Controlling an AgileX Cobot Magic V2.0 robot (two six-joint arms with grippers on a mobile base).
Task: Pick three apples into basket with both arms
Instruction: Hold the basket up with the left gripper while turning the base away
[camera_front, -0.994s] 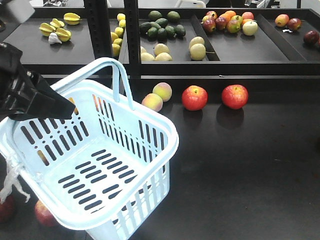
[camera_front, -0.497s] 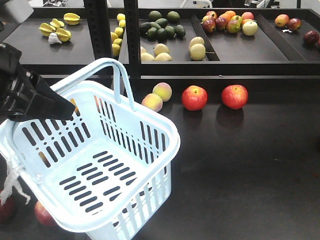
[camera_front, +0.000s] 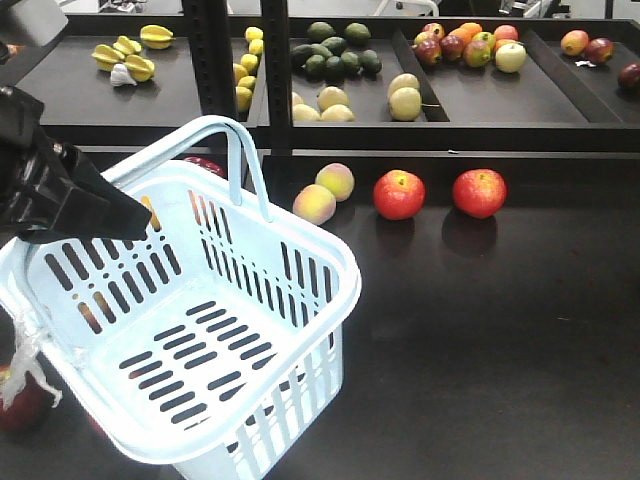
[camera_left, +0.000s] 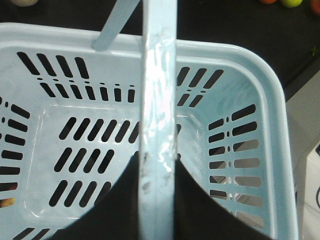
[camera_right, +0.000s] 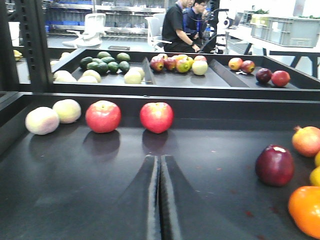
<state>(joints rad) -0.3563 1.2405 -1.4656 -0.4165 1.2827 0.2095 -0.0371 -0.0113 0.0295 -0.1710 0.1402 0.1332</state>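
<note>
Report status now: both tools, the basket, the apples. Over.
Left tool shut on basket handle. Right tool shut, empty. Basket empty, tilted. Two red apples ahead of right tool, path clear.

The basket (camera_front: 300, 230) is pale blue-white, slots showing dark; the red apple (camera_front: 399, 194) and its red neighbour (camera_front: 479, 193) carry yellow flecks; the maroon apple (camera_right: 274, 165) is darker; the bench (camera_front: 500, 350) is black; the peaches (camera_front: 315, 204) blush pink-yellow.

Past far edge of my black desk (camera_front: 500, 350): black tray shelving (camera_front: 480, 100), two black posts (camera_front: 275, 60). Further back: white office chair (camera_right: 92, 25), two seated people (camera_right: 182, 25), grey crates (camera_right: 295, 30).
</note>
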